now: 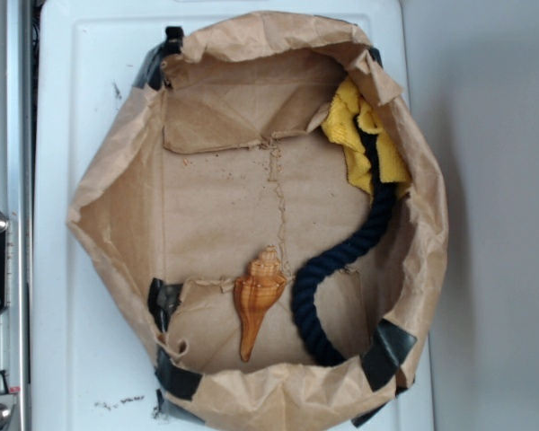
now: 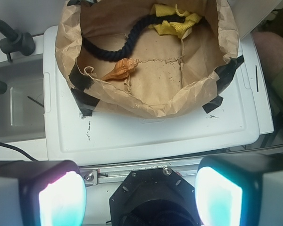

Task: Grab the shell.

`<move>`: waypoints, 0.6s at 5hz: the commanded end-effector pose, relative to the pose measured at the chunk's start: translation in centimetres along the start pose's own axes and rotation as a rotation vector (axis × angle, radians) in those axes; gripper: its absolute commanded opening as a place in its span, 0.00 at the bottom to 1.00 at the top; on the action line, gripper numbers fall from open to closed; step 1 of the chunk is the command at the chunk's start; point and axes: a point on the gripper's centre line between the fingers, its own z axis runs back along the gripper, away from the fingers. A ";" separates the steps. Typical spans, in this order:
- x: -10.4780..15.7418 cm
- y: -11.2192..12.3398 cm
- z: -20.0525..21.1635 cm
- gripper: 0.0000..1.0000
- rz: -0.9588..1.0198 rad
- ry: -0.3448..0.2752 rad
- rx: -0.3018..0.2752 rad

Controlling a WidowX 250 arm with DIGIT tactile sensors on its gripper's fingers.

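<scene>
A crumpled brown paper bag (image 1: 117,206), its rim rolled down and patched with black tape (image 1: 391,346), sits open on a white plastic lid (image 1: 67,90). On the bag's floor lies the orange-brown striped shell (image 1: 256,296), wide end up and narrow tail pointing toward the bottom rim. Just to its right a dark navy rope (image 1: 328,269) curves up to a yellow cloth (image 1: 350,135) against the upper right wall.

Shell (image 1: 258,298) – glossy orange-brown, darker stripes across the ribs. Rope (image 1: 337,269) dark navy. Cloth (image 1: 364,135) bright yellow. Bag (image 1: 126,197) tan kraft paper, patched with black tape (image 1: 391,346). Lid (image 1: 72,108) white – small dark specks. Pads (image 2: 61,197) glow pale cyan, pinkish edges.
</scene>
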 end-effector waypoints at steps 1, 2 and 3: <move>0.0 0.0 0.0 1.00 0.000 0.000 0.000; 2.5 -1.6 -0.1 1.00 0.072 0.002 -0.043; 4.9 -2.3 -1.0 1.00 0.202 -0.011 -0.048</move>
